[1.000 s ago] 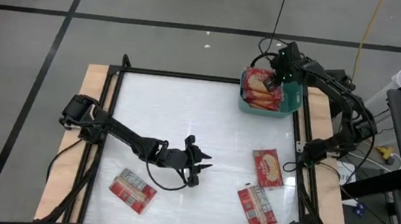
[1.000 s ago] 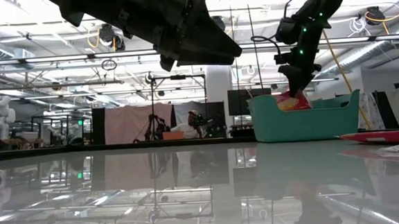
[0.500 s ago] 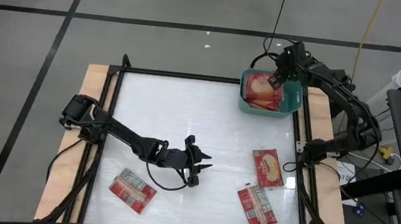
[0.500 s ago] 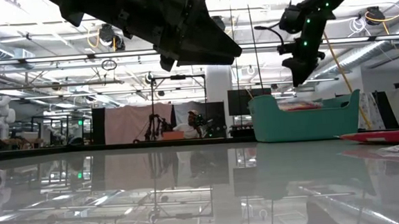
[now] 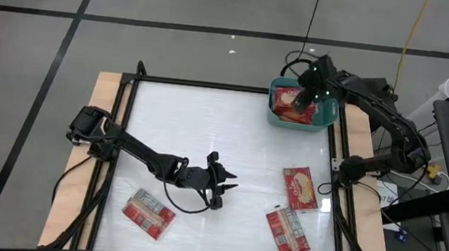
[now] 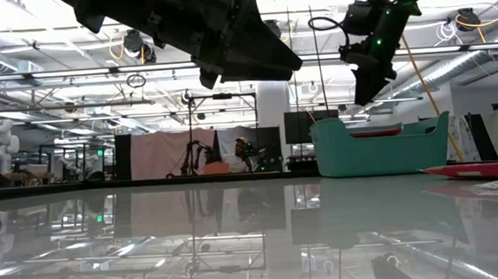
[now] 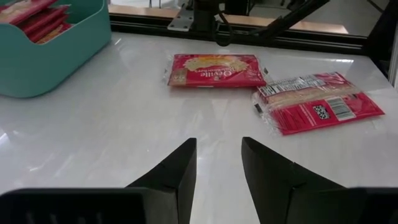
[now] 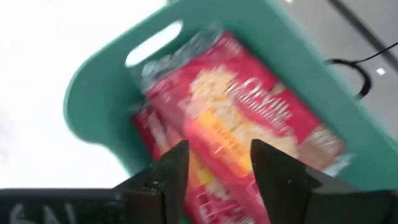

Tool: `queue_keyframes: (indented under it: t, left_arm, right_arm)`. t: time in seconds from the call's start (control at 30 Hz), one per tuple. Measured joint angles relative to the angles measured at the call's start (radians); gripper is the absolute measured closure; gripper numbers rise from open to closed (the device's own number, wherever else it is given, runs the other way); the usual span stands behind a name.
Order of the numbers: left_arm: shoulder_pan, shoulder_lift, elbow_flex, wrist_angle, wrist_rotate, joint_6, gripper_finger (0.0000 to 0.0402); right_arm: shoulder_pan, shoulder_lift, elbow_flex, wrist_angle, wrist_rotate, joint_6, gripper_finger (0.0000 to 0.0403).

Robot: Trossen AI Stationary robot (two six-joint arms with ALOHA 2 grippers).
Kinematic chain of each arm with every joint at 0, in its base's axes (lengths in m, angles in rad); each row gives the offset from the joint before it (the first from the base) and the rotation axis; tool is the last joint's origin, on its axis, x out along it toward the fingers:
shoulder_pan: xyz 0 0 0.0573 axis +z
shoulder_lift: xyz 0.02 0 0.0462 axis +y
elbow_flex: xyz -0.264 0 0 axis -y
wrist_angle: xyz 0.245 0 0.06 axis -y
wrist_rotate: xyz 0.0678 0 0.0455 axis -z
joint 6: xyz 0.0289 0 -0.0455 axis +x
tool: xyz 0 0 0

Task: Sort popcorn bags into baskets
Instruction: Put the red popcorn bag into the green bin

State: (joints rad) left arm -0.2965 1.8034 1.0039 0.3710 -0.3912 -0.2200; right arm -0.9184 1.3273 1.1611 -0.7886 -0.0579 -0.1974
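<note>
Red popcorn bags (image 5: 295, 104) are lying piled in the teal basket (image 5: 325, 119) at the upper right of the high view; the top one is showing "Orville" lettering. Three more are lying on the white table (image 5: 207, 132): one (image 5: 300, 188) reading "Orville", one (image 5: 288, 232) showing a barcode panel, one (image 5: 148, 213) at lower left. The right gripper (image 5: 307, 88) is hovering over the basket, fingers apart and empty. The left gripper (image 5: 230, 185) is waiting mid-table, fingers apart
</note>
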Motion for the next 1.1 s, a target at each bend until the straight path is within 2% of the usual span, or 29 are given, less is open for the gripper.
queue_keyframes:
  t: [0.13,0.23,0.4,0.5,0.63,0.77,0.93,1.1]
  left_arm:
    - [-0.010,0.000,0.000,0.000,0.001,0.000,0.0270]
    - [-0.015,0.000,0.000,-0.002,0.002,0.002,0.0270]
    - [-0.019,0.000,0.000,-0.014,0.002,0.005,0.0270]
    - [-0.020,-0.001,0.000,-0.091,0.002,-0.005,0.0270]
    - [-0.026,-0.036,-0.001,-0.285,0.007,-0.107,0.0270]
    - [-0.044,-0.083,-0.001,-0.480,0.013,-0.228,0.0270]
    - [-0.098,-0.127,0.001,-0.628,0.124,-0.336,0.0270]
    - [-0.189,-0.123,-0.002,-0.738,0.283,-0.411,0.0270]
  right_arm:
    - [0.044,-0.018,-0.068,0.004,-0.005,0.024,0.0268]
    - [0.085,-0.073,-0.135,0.062,-0.073,0.069,0.0286]
    - [0.221,-0.270,-0.269,0.186,-0.102,0.195,0.0294]
    - [0.339,-0.403,-0.350,0.253,-0.096,0.290,0.0295]
    - [0.550,-0.546,-0.439,0.281,0.020,0.425,0.0295]
    - [0.778,-0.610,-0.512,0.358,0.142,0.544,0.0295]
    - [1.038,-0.572,-0.583,0.590,0.252,0.565,0.0295]
    - [1.242,-0.461,-0.599,0.791,0.375,0.415,0.0295]
